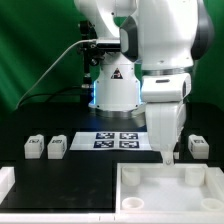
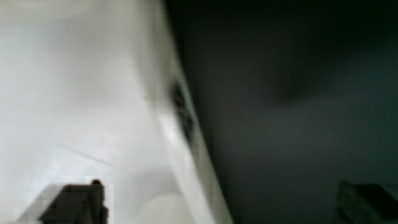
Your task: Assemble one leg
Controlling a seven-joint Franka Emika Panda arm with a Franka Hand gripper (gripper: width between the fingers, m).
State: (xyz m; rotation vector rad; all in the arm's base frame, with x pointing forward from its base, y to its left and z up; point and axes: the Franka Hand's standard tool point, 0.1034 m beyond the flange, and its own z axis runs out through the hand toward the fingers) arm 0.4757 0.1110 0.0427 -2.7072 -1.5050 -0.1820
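Observation:
Three small white legs with marker tags show in the exterior view: two side by side at its left (image 1: 33, 147) (image 1: 57, 146) and one at its right (image 1: 198, 146). My gripper (image 1: 166, 155) hangs pointing down over the far edge of the large white square panel (image 1: 130, 196), between the marker board and the right leg, and holds nothing. In the wrist view the gripper (image 2: 221, 205) is open, its dark fingertips (image 2: 71, 203) set wide apart. The panel's blurred white surface (image 2: 80, 100) lies under one finger and the dark table under the other. No leg shows in the wrist view.
The marker board (image 1: 119, 139) lies flat on the black table in front of the robot base. A white raised edge (image 1: 5, 185) shows at the lower corner on the exterior view's left. A green curtain backs the scene.

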